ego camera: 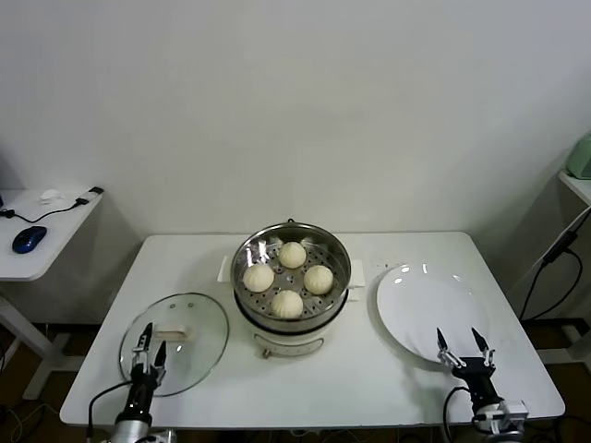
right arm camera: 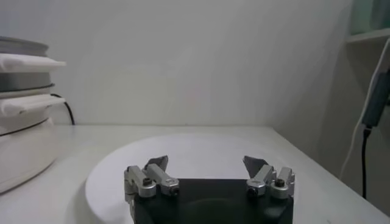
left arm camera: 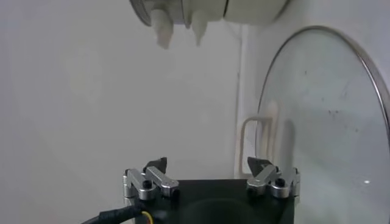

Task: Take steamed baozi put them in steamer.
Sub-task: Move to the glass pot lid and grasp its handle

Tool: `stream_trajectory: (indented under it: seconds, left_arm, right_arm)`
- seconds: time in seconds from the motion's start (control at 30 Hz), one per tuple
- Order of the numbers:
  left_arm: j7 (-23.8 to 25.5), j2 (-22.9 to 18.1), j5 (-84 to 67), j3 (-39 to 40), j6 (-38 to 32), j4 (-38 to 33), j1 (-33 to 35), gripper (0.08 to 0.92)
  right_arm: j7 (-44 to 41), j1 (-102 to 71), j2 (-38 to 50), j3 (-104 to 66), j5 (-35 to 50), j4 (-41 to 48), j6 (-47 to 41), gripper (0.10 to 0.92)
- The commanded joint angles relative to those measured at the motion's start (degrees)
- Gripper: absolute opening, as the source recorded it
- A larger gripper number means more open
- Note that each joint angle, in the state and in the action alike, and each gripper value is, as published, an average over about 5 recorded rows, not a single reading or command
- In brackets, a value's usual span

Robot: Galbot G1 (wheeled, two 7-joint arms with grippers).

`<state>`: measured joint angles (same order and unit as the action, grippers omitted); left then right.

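Four pleated, domed cream-white baozi [ego camera: 291, 267] sit on the perforated tray inside the shiny steamer [ego camera: 292, 286], mid-counter [ego camera: 369, 378]. The glass lid [ego camera: 175, 342] lies left of the steamer, the white plate [ego camera: 425, 310] right of it. The left hand [ego camera: 148, 348], fingers spread and empty, hovers over the lid's near edge; the right hand [ego camera: 464, 346], likewise released, hovers over the plate's near rim. The right wrist view shows only the steamer's side [right arm camera: 21, 115], with the buns hidden.

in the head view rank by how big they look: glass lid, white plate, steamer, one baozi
1. steamer
2. white plate and glass lid: too alike to rank
3. baozi: smallest by far
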<state>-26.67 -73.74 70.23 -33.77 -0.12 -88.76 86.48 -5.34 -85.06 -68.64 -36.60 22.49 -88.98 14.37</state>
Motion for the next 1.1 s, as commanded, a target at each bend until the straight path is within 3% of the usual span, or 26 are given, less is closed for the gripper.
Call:
stream_trajectory:
  seconds: [0.03,0.47,1.1]
  left_arm:
    - [0.84,0.11,1.77,0.67,0.67,4.37,-5.41,0.823]
    - [1.14,1.13,1.88,1.10,0.01,7.99,-7.60,0.792]
    - [-0.04,0.57,1.98,0.90,-0.12,9.74,-8.03,0.255]
  right_arm:
    - [0.23,-0.42,-0.51,-0.13,-0.31,-0.23,0.19,0.823]
    - [0.52,-0.17,-0.66,0.12,-0.51,-0.86,-0.21,0.823]
    - [1.31,-0.27,-1.25,0.37,-0.90,-2.88,-1.01,0.823]
